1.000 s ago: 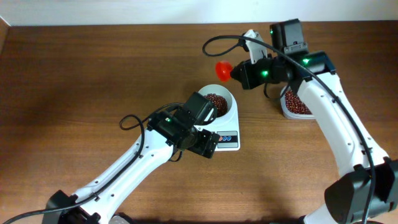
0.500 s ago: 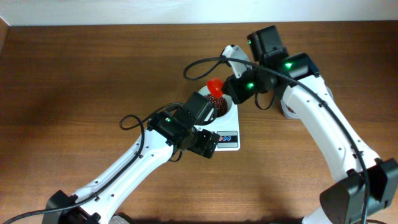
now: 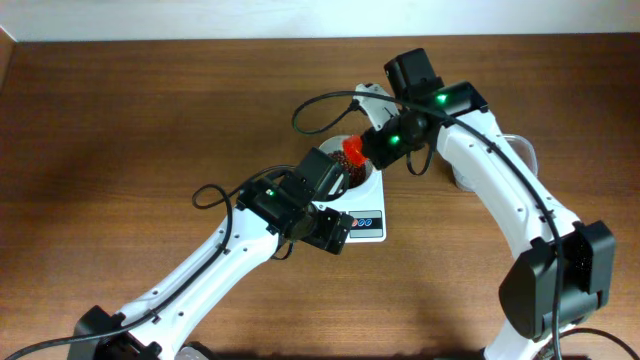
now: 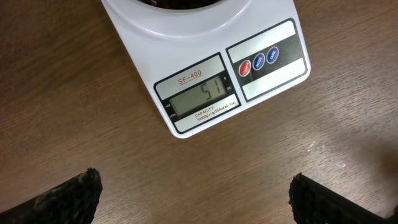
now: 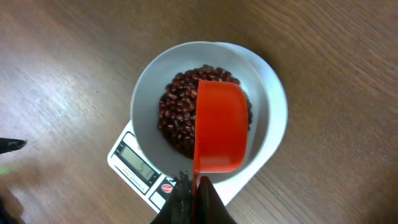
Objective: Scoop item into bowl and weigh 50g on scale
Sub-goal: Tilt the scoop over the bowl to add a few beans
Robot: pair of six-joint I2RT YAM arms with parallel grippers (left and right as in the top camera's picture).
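The scale (image 4: 143, 43) reads 51, so anything more dropping onto the beans (image 5: 177, 115) in the bowl (image 5: 144, 102) overshoots. The right gripper (image 5: 191, 185) pinches the red scoop (image 5: 219, 127) over the bowl's 12 o'clock side. The left gripper (image 4: 196, 200) hangs spread and empty at the scale's 8 o'clock. I can't tell whether the scoop is loaded.

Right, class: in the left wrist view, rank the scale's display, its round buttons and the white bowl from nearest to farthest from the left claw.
1. Display, straight ahead of the left claw.
2. Round buttons, ahead, toward the picture's right.
3. White bowl, at the top edge, farthest.
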